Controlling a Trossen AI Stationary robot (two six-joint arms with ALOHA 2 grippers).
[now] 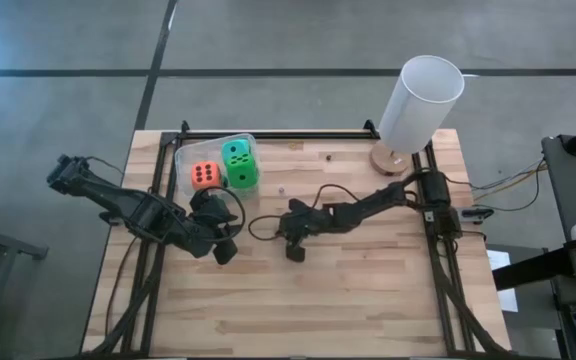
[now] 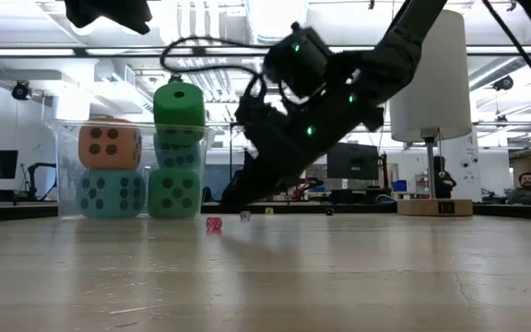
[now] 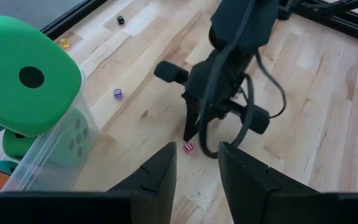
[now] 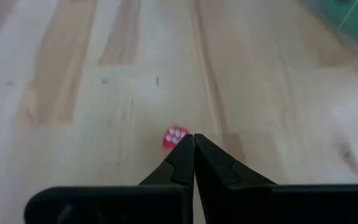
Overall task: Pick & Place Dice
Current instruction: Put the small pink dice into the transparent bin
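Big soft dice sit stacked in a clear tub: an orange one rests on a teal one, and a green one tops a second stack. A tiny red die lies on the wooden table. My right gripper is shut, slanting down, with its tips right beside that red die. My left gripper hovers open above the table, next to the tub, with nothing between its fingers. My right gripper's shut fingertips come slanting down from the table's right, right against the tiny red die's side. The die lies on the table. Whether the tips touch it or stand a hair off, I cannot tell.
A tall white cylinder stands on a round wooden base at the back right. More tiny dice lie on the table: a purple one, a yellow one and a black one. Bare wood spreads toward the near edge.
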